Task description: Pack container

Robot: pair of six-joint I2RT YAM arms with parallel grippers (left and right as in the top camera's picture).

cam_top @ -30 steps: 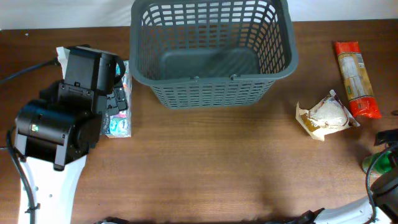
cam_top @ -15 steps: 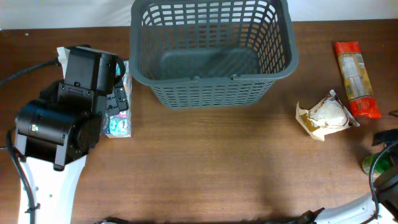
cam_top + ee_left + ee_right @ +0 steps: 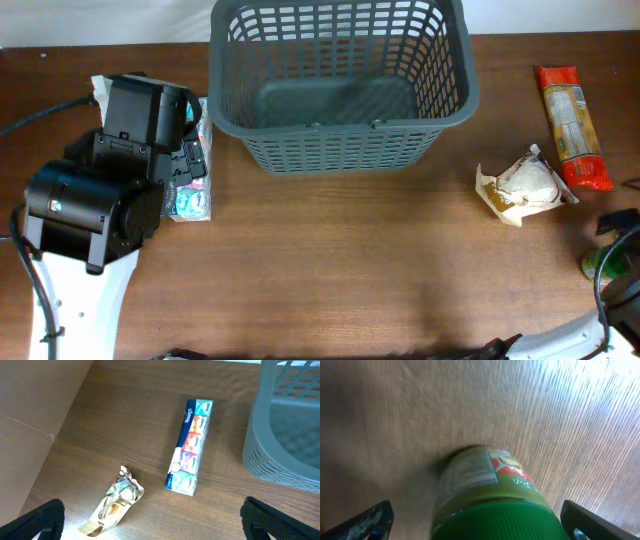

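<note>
Container (image 3: 340, 150) sits upright, far centre. Left gripper (image 3: 156, 522) is wide open above the tissue pack (image 3: 190, 447), left of the container. Right gripper (image 3: 482, 521) is wide open, with the green-lidded jar (image 3: 480, 477) between its fingers, near right.

Jar (image 3: 485, 480) close beneath right claw (image 3: 477, 525)

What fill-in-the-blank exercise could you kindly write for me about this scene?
1. Inside, the basket is ____.
2. The jar under the right claw has a ____ lid.
3. The red packet lies to the basket's ____.
4. The left claw is wide ____ above the tissue pack.

Missing words: empty; green; right; open.
</note>
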